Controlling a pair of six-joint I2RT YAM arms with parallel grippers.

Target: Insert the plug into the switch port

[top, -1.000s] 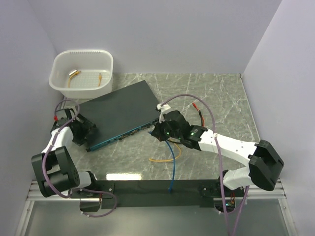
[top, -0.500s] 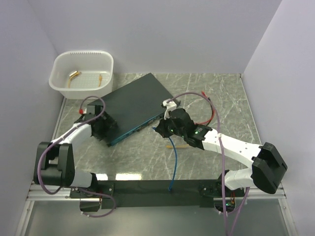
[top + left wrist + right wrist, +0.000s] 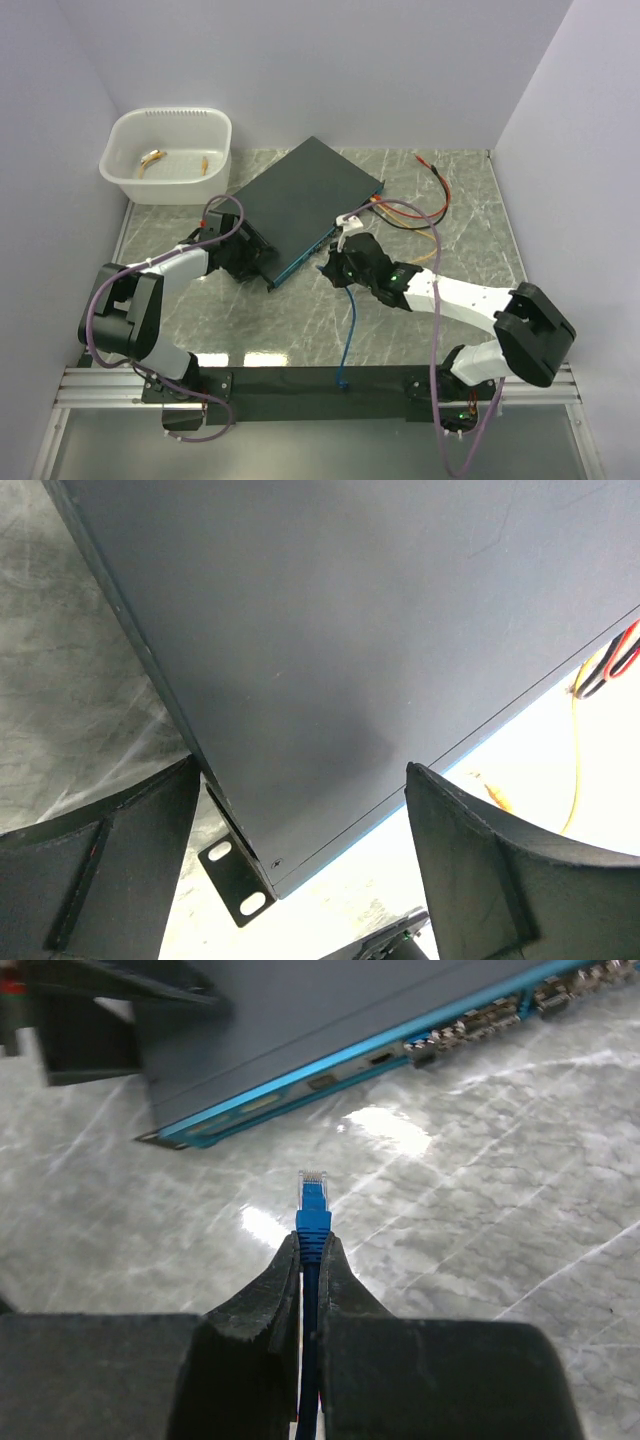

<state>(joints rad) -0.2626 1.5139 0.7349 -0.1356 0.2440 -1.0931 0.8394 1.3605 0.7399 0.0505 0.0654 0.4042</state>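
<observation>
Right tool (image 3: 310, 1247) grips plug (image 3: 313, 1200) near switch port (image 3: 556, 993); left tool (image 3: 300, 780) straddles box (image 3: 350, 630).

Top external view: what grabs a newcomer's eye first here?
The flat black switch lies askew at centre, its near-left corner between the wide-open fingers of the left end effector. Just right of it, the right end effector pinches a blue plug aimed at the switch's teal port face, not yet in. A white tub sits at the far left corner.
</observation>
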